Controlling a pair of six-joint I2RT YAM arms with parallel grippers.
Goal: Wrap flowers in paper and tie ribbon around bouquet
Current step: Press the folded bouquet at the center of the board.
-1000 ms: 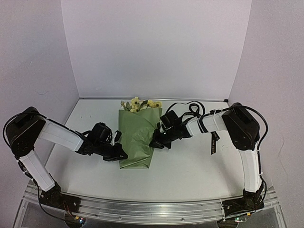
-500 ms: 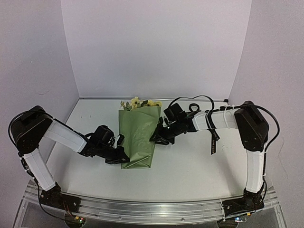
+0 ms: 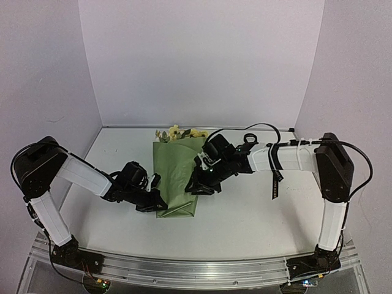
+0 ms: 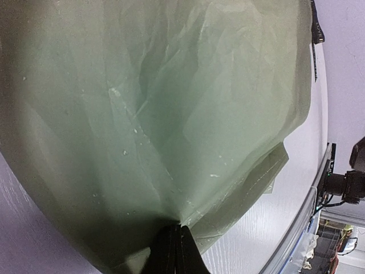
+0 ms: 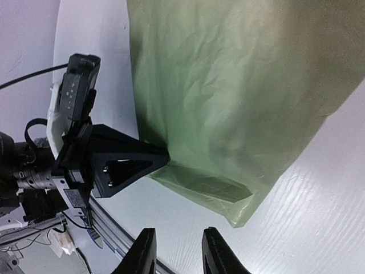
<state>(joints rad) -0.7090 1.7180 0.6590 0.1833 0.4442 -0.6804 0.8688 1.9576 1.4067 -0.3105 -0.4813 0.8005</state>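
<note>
We find the left hand point(image 3: 156, 201) clenched on the paper's point(image 3: 177, 174) near left edge. The right hand point(image 3: 195, 184), released, hovers by its right edge. The flowers point(image 3: 179, 133) protrude at its far end. Risk: the unpinned right fold could spring open.

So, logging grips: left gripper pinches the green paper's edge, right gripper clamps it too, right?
Not quite: the left gripper pinches the paper, but the right gripper is open and holds nothing, as the right wrist view shows.
</note>
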